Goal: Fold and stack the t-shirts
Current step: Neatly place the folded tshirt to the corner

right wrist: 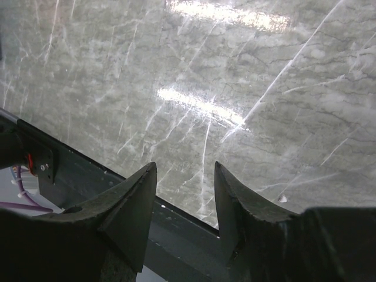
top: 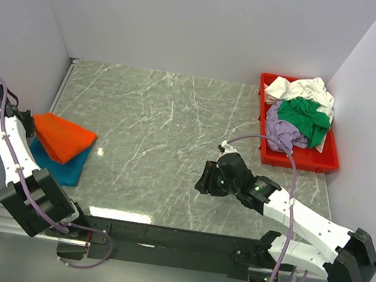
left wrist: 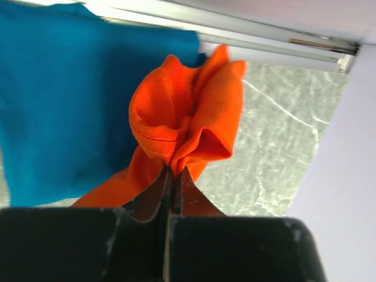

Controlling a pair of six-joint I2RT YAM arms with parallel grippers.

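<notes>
Pinched shut in the left gripper (left wrist: 172, 176): a bunched corner of the orange t-shirt (left wrist: 182, 117), soft knit with a stitched hem, puckering just past the fingertips. Draped as a folded wedge over the teal-blue t-shirt (top: 62, 167), flat at the left edge of the glossy, white-veined marble table (top: 162, 123). Low over the stone by its near edge, the right gripper (right wrist: 185, 170), dark curved fingers spread apart. Heaped well away in the red plastic tray (top: 295, 162): crumpled white t-shirt (top: 303, 89), green t-shirt (top: 305, 115), lavender t-shirt (top: 282, 131).

White arm links (top: 307, 222) with black joints (top: 353, 264), purple cables (top: 292, 190).
</notes>
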